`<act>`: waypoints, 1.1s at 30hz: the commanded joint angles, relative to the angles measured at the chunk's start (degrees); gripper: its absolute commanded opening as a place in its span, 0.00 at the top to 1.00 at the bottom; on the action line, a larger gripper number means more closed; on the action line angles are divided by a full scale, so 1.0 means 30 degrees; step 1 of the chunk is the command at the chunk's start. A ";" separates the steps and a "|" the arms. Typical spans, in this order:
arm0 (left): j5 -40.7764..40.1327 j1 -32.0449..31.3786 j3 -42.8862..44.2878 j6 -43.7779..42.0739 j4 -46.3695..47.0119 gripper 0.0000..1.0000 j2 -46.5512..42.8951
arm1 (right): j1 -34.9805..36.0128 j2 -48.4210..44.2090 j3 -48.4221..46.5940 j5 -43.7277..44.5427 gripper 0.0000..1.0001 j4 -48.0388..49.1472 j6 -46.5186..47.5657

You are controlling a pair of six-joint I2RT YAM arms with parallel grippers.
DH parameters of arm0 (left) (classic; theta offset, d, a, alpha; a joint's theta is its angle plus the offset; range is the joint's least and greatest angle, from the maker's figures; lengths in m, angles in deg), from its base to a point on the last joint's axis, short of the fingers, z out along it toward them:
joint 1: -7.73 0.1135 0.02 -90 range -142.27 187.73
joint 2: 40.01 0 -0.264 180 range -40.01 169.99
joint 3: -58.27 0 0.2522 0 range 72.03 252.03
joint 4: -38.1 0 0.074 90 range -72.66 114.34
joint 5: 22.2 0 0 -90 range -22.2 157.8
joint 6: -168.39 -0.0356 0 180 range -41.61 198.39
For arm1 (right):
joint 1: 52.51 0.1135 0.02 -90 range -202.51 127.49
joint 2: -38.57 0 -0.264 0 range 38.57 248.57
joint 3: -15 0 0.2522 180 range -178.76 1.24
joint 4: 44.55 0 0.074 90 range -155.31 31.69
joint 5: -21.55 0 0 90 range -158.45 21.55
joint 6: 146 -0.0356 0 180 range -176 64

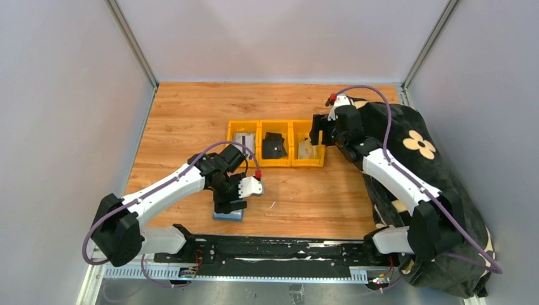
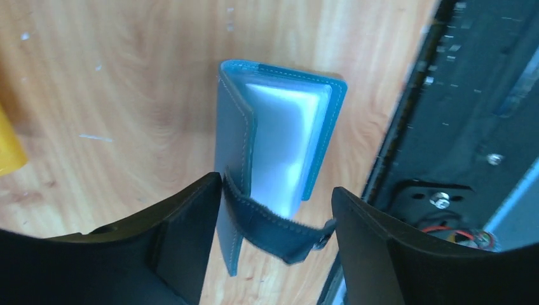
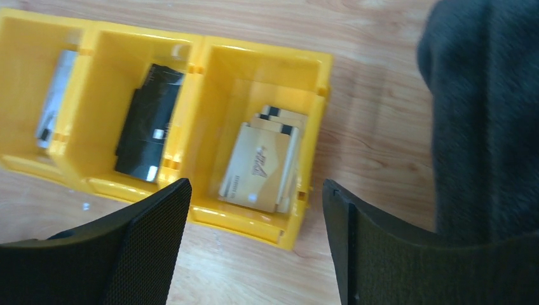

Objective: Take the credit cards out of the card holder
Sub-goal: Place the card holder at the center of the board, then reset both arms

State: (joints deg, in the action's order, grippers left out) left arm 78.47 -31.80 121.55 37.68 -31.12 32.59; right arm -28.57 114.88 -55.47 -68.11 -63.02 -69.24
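Observation:
The slate-blue card holder [image 2: 279,127] lies on the wood near the front edge, its cover partly lifted over a pale shiny sleeve; whether a card is inside cannot be told. Its dark strap tab [image 2: 279,225] hangs between my left fingers. My left gripper [image 2: 276,187] is open just above the holder [image 1: 227,215]; in the top view this gripper [image 1: 230,206] covers most of it. My right gripper [image 3: 254,184] is open and empty above the right yellow bin. Cards lie in the bins: grey-white [image 3: 54,95], dark [image 3: 149,121], beige [image 3: 260,165].
Three joined yellow bins [image 1: 276,163] stand mid-table. A black bag with a pale flower [image 1: 419,146] fills the right side, close to the right arm. A black rail [image 1: 273,244] runs along the near edge, right beside the holder. Grey walls enclose the table.

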 commanded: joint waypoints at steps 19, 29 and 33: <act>0.2590 1.2938 0.4025 0.5405 0.7730 0.00 0.0529 | -0.1139 0.0223 0.5341 0.8988 0.20 0.6159 0.1315; 0.1592 1.5212 -0.1447 1.0053 2.0735 0.00 0.2680 | -0.4713 0.2593 0.5403 0.7727 0.20 0.9450 0.3016; 0.1395 1.5227 -0.2110 1.0724 2.3341 0.00 0.3819 | -0.5250 0.3080 0.5718 0.7546 0.19 1.0573 0.4304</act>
State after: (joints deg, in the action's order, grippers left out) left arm 83.91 13.60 116.63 65.15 22.34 41.57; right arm -41.44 122.25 -39.73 -46.82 -35.22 -61.74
